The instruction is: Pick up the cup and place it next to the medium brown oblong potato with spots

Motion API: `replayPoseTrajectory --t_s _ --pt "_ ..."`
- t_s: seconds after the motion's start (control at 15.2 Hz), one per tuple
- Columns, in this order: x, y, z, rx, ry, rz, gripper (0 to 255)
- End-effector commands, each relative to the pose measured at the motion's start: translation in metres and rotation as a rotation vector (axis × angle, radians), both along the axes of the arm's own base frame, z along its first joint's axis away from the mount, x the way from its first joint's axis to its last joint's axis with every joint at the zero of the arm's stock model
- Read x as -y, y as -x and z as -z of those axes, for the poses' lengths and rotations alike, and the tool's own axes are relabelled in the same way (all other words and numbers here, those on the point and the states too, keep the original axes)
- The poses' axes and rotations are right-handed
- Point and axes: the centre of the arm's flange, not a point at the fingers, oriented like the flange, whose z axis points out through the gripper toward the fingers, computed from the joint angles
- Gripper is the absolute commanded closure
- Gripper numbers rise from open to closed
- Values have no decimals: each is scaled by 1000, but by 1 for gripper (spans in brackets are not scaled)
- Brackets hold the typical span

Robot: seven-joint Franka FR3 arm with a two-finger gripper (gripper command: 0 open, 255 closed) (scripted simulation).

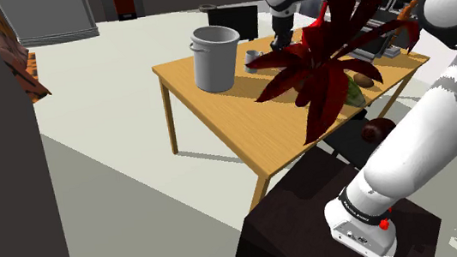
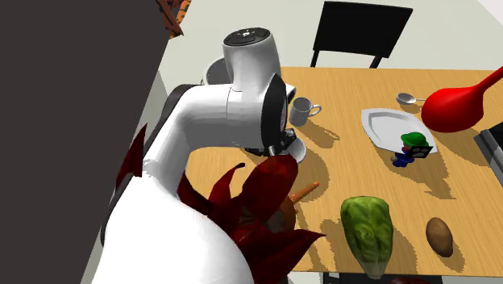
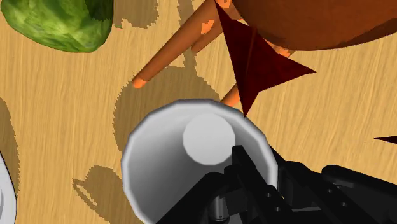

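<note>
Wrist view: gripper (image 3: 264, 168) clamps the grey cup (image 3: 184, 159) by its rim, one finger (image 3: 245, 164) inside, so it carries upright, well apart from the potato (image 2: 439, 236).

The cup (image 3: 181, 167) is pale grey, the potato (image 2: 439, 235) brown (leaves (image 2: 266, 190) dark red, table (image 2: 347, 81) tan).

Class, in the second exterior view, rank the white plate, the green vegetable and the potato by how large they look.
Largest: green vegetable, though nearer the camera, so unsure against the plate.
Next: white plate.
Smallest: potato.
</note>
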Motion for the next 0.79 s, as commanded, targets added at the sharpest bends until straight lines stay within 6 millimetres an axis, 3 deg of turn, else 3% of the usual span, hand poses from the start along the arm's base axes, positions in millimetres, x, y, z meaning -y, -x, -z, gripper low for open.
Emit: replayPoseTrajectory --t_s 0.0,0.73 --pt "25 12 -1 0 0 -2 255" --pt "157 73 -1 0 0 -2 255"
